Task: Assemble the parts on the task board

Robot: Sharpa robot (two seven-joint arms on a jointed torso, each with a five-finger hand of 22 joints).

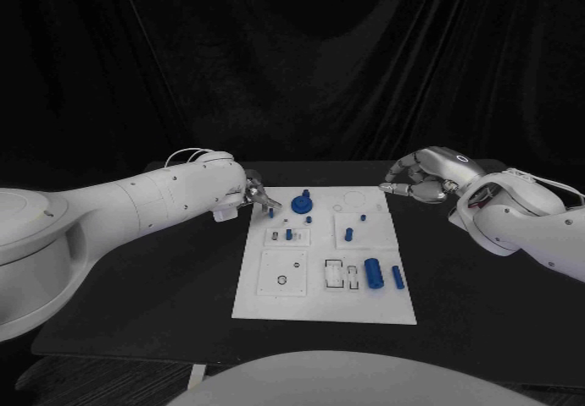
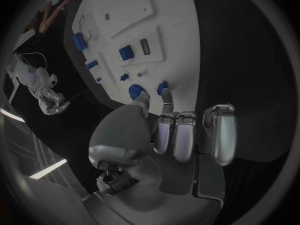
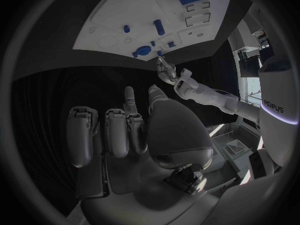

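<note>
Head view shows the black surface [image 1: 146,288] bare around the near edge of the white task board [image 1: 325,306]. On the near part of the board lie two blue cylinders [image 1: 374,273], with smaller blue parts [image 1: 349,234] standing mid-board. Farther back, the left hand [image 1: 259,199] reaches over the board's far left corner, fingertips near a small blue peg [image 2: 162,88]. Beyond the right edge, the right hand [image 1: 421,179] hovers with curled fingers, holding nothing.
</note>
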